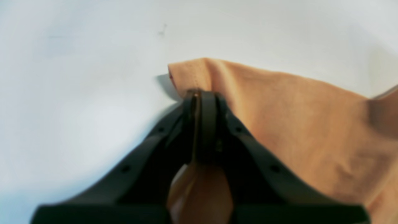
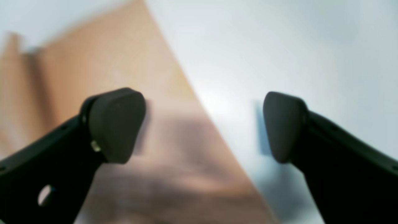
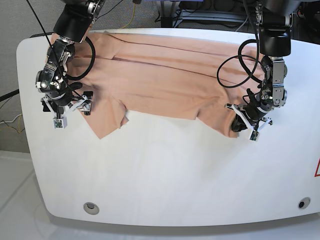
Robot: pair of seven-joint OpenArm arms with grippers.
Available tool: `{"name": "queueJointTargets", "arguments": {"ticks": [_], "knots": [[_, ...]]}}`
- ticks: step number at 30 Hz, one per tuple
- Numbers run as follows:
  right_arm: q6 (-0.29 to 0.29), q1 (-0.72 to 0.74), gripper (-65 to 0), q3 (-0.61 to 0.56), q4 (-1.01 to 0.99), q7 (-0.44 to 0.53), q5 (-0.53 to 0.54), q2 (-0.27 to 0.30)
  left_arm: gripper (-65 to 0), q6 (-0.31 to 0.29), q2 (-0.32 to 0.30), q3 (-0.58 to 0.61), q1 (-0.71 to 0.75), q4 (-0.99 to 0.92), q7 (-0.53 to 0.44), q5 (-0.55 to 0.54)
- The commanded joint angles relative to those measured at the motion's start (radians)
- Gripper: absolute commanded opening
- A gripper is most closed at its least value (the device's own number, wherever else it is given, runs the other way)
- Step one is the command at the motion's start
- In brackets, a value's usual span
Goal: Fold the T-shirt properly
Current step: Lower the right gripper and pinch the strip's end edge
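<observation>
The peach T-shirt (image 3: 165, 75) lies spread across the far half of the white table (image 3: 165, 175), with folds along its length. On the right of the base view, my left gripper (image 3: 239, 126) is shut on a corner of the T-shirt (image 1: 295, 118). The left wrist view shows cloth pinched between the closed tips of that gripper (image 1: 202, 95) and bunched behind them. On the left of the base view, my right gripper (image 3: 75, 105) stands open low over the shirt's sleeve edge. In the right wrist view one of its fingers (image 2: 115, 124) is over the T-shirt (image 2: 118, 62) and the other over bare table, with the gripper's (image 2: 199, 127) gap empty.
Black cables loop from both arms over the back of the shirt (image 3: 235, 65). A round hole (image 3: 90, 207) and a bolt (image 3: 300, 203) sit near the table's front edge. More cables and equipment lie behind the table.
</observation>
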Motion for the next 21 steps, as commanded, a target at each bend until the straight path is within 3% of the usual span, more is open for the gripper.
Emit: {"name": "queueJointTargets", "arguments": {"ticks": [1, 16, 21], "knots": [[0.005, 0.027, -3.7, 0.001, -0.023, 0.058, 0.015, 0.013, -63.3, -0.004, -0.020, -0.001, -0.006, 0.004, 0.041, 0.016], [0.010, -0.026, -4.0, -0.007, -0.043, 0.082, 0.020, 0.022, -63.3, -0.004, -0.025, -0.001, -0.006, 0.004, 0.041, 0.016], [0.030, -0.065, -11.5, -0.023, 0.013, 0.082, 0.020, -0.019, -63.3, -0.004, -0.026, -0.001, -0.006, 0.004, 0.041, 0.016]]}}
